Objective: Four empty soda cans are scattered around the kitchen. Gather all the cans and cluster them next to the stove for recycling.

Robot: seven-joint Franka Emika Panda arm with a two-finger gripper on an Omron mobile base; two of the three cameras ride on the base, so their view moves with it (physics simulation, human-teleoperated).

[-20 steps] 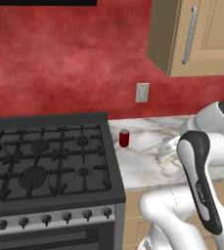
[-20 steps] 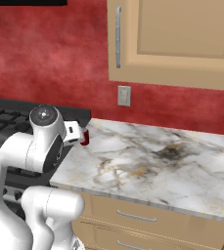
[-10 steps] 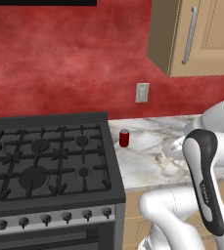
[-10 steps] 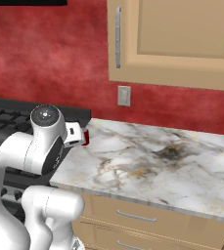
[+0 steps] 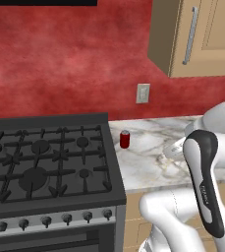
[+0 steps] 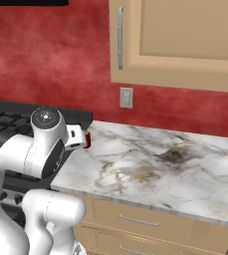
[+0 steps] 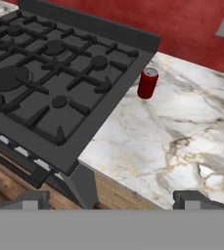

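Note:
One red soda can (image 5: 125,139) with a silver top stands upright on the marble counter, a small gap right of the stove (image 5: 45,167). In the hand view the can (image 7: 147,83) sits just past the corner of the stove (image 7: 50,63), well ahead of my gripper (image 7: 116,201). The gripper is open, its two dark tips spread wide with nothing between them, hovering above the counter's front edge. From the right base view the can (image 6: 87,140) peeks out from behind my white hand, beside the stove (image 6: 1,119).
The marble counter (image 6: 150,164) runs right from the stove, with drawers (image 6: 135,221) below it. A wall outlet (image 5: 143,93) sits on the red backsplash behind the can. A tan upper cabinet (image 6: 180,40) hangs above the counter.
The arm's upper link has shifted slightly. The can stays where it was, and the gripper remains open.

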